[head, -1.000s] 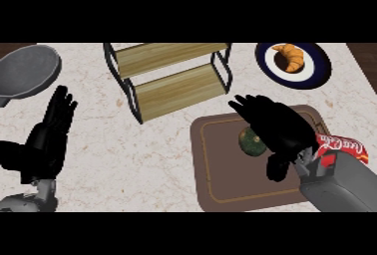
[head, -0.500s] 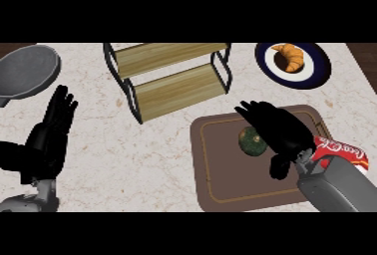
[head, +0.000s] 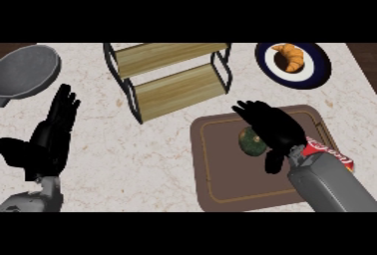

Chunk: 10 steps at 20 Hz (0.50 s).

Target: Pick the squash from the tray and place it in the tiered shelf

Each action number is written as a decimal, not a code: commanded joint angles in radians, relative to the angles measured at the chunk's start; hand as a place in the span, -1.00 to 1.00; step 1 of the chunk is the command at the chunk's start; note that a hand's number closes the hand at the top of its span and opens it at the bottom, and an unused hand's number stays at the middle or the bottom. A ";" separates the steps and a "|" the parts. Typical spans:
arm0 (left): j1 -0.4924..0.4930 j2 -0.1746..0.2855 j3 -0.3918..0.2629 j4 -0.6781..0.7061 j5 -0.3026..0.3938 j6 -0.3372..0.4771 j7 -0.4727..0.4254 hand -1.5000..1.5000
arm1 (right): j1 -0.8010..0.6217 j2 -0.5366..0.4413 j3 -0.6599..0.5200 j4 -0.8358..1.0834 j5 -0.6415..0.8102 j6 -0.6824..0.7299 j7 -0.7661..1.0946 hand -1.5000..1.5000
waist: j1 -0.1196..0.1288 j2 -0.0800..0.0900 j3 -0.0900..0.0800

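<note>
Green squash [head: 253, 141] on brown tray [head: 221, 174], below tiered shelf [head: 173, 79].

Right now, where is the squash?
In the head view the squash lies on the tray at the right, partly covered by the right hand, with the can just beyond on its right.

Counter: a pale marble top [head: 147, 164] is filling nearly the whole view, stretching from the left edge to the right.
Veining: thin brownish streaks are running in loose, irregular lines through the cream stone.
Far left corner: a dark brown strip [head: 9, 47] is showing past the counter's edge; whether it is floor or wall cannot be told.
Far right corner: a matching dark brown strip [head: 364, 52] is showing there.
Light: it is falling evenly across the stone.
Background items: a grey pan [head: 29, 69] is sitting upper left; a dark-rimmed plate [head: 321, 62] is carrying a croissant [head: 288, 56] upper right.
</note>
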 commanded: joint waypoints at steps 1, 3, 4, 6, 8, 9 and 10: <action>0.044 0.015 0.054 -0.042 0.028 -0.060 0.019 0.00 | 0.033 0.025 -0.031 -0.024 0.045 0.008 -0.044 -1.00 | 0.000 -0.001 0.000; 0.031 -0.024 0.041 0.012 -0.013 -0.055 -0.041 0.00 | 0.040 0.053 -0.040 0.023 0.076 -0.012 -0.082 -1.00 | -0.001 0.000 0.000; -0.033 -0.025 0.009 -0.046 -0.047 0.000 0.100 0.00 | -0.027 0.089 -0.041 0.135 0.095 -0.048 -0.090 -1.00 | 0.002 0.000 0.000; 0.055 -0.024 0.020 -0.098 -0.037 -0.028 0.057 0.00 | -0.036 0.114 -0.042 0.194 0.122 -0.072 -0.112 -1.00 | 0.007 0.000 0.000; 0.003 -0.052 0.030 -0.042 -0.055 -0.025 0.064 0.00 | 0.014 0.098 -0.066 0.146 0.145 -0.051 -0.129 -1.00 | -0.001 0.000 0.000; -0.007 -0.023 0.063 -0.023 -0.018 -0.069 0.044 0.00 | -0.076 0.172 -0.071 0.230 0.140 -0.027 -0.080 -1.00 | 0.003 0.001 0.000; 0.002 -0.052 0.039 -0.009 -0.059 -0.049 0.019 0.00 | 0.011 0.126 -0.064 0.163 0.159 -0.023 -0.103 -1.00 | -0.001 0.000 0.000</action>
